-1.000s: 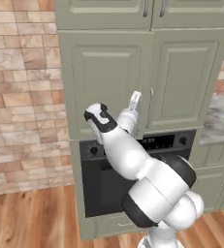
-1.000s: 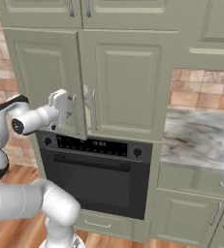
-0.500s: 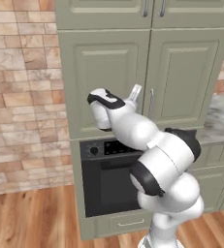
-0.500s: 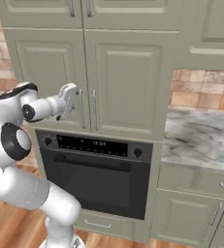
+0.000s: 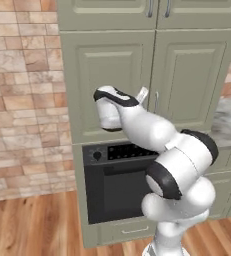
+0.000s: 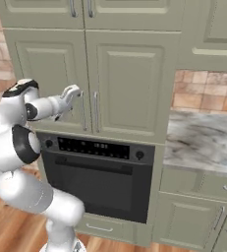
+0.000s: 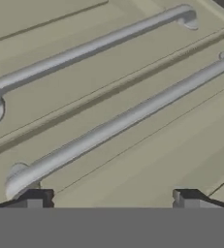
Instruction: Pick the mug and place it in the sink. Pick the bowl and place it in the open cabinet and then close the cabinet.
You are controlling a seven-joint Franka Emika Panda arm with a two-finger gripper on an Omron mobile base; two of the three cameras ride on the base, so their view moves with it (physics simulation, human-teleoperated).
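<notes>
The gripper point(image 6: 73, 91) is raised in front of the cabinet point(image 6: 125, 83), close to the seam where its two tall doors meet. In the right base view it sits just at 9 o'clock of the left door's handle point(image 6: 83, 110); I cannot tell whether it touches the handle. In the left base view the gripper point(image 5: 142, 95) pokes out past the arm at about 10 o'clock of the handle point(image 5: 156, 102). Both cabinet point(image 5: 152, 75) doors are shut flush.

In the hand view the two handles point(image 7: 108, 128) run slantwise across the cabinet point(image 7: 147, 164) face, one at 11 o'clock of the other, with the door seam between them. The fingertips point(image 7: 36, 197) show well apart at the bottom edge, so the pincer stands spread wide, holding nothing.

Below the cabinet is a black oven point(image 6: 100, 172). At 3 o'clock of it lies a marbled counter point(image 6: 203, 142) under a brick wall point(image 6: 203, 96).
</notes>
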